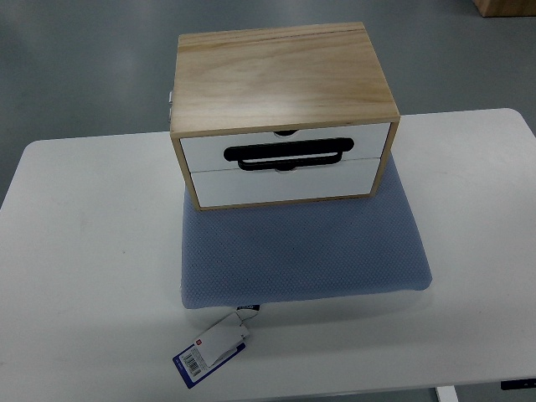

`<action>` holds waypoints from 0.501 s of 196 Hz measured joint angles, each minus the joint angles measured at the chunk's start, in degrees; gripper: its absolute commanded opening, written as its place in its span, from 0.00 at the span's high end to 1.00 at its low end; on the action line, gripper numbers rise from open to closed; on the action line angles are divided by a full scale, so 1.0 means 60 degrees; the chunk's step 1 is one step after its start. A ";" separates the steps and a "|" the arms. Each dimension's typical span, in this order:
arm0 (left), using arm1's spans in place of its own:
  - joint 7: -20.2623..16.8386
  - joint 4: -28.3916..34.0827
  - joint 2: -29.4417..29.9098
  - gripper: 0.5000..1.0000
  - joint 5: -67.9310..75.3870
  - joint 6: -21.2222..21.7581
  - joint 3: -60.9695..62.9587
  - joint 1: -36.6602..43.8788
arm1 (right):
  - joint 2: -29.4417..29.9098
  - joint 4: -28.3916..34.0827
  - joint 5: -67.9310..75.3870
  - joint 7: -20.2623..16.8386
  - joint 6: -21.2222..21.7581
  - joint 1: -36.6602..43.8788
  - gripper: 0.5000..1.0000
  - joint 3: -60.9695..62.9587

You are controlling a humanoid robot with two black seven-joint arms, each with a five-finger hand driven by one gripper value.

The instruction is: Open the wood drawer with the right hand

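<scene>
The wood drawer box (285,113) stands at the far middle of the table (84,251), on the rear part of a blue-grey cushion (301,251) that spreads toward the near edge. Its two white drawer fronts face the camera: the upper drawer (285,149) carries a black loop handle (287,155), and the lower drawer (280,184) sits just beneath it. Both fronts lie flush with the wooden frame, so by my reading the task has not begun; reaching in, gripping the handle and pulling all remain. Neither hand is in view, so their state cannot be told. A tag with a barcode (209,350) trails from the cushion's near edge onto the white table. Beyond lies grey floor (84,67), with a wooden corner (505,7) at the top right.
</scene>
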 measured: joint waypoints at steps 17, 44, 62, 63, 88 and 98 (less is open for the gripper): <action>0.0000 0.0000 0.0000 0.00 0.0000 -0.0001 0.0001 0.0000 | 0.0589 0.0317 -0.0029 -0.0013 0.0007 0.0785 0.14 -0.0659; 0.0000 0.0000 0.0000 0.00 0.0000 0.0000 0.0001 0.0001 | 0.1680 0.0730 -0.0093 -0.0051 0.0007 0.1753 0.14 -0.1555; 0.0003 0.0001 0.0001 0.00 0.0000 0.0000 0.0002 0.0006 | 0.2278 0.0971 -0.0193 -0.0078 0.0006 0.2214 0.14 -0.2045; 0.0003 0.0001 0.0001 0.00 0.0000 0.0000 0.0002 0.0006 | 0.2316 0.0987 -0.0197 -0.0080 0.0006 0.2239 0.14 -0.2073; 0.0000 0.0001 0.0001 0.00 0.0000 0.0001 0.0001 0.0004 | 0.3137 0.1342 -0.0247 -0.0162 0.0006 0.2727 0.14 -0.2663; 0.0000 0.0000 0.0000 0.00 0.0000 -0.0001 0.0001 0.0000 | 0.3439 0.1433 -0.0248 -0.0264 0.0006 0.2862 0.14 -0.2798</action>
